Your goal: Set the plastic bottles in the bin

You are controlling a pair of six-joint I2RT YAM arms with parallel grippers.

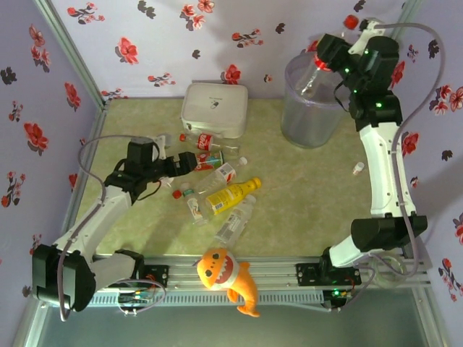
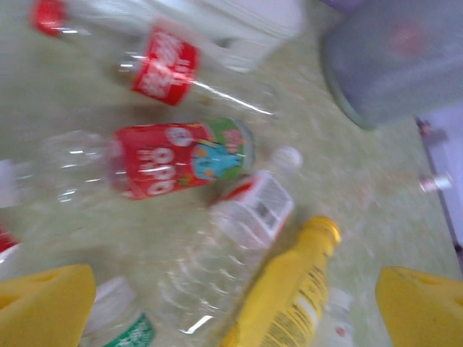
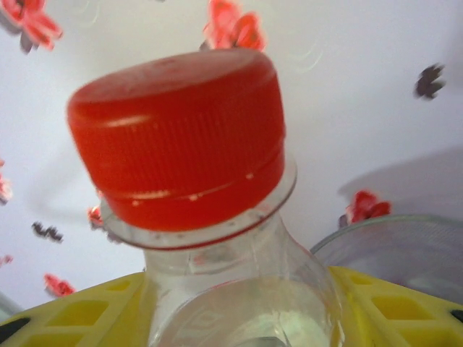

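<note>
Plastic bottle (image 3: 239, 303): clear body, ribbed red cap (image 3: 181, 137), neck ring.

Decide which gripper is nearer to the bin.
Right. The right gripper holds a bottle just above the bin. The left gripper hovers open over the bottle pile, well to the left of the bin.

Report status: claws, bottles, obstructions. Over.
Left claw open by the loose bottles. Right claw shut on a red-capped bottle over the bin. Nothing blocking the bin.
</note>
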